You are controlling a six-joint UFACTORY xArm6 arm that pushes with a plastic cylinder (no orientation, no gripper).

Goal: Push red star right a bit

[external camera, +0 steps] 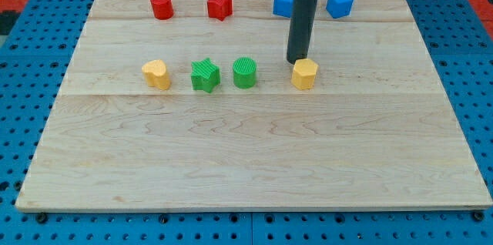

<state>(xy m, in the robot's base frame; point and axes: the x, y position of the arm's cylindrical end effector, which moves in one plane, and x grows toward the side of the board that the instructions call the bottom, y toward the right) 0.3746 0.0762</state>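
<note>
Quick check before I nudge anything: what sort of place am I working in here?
Most likely a lab tabletop rig for block pushing: a pale wooden board on a blue perforated bench, small coloured blocks like the red star, and my tip just behind the yellow hexagonal block.

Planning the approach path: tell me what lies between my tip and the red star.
In the camera view, only bare board lies between my tip and the red star.

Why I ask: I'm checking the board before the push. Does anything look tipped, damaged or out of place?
Nothing stands out. All eight blocks sit flat in two rows. My tip is just behind the yellow hexagon, well right of the red star.
</note>
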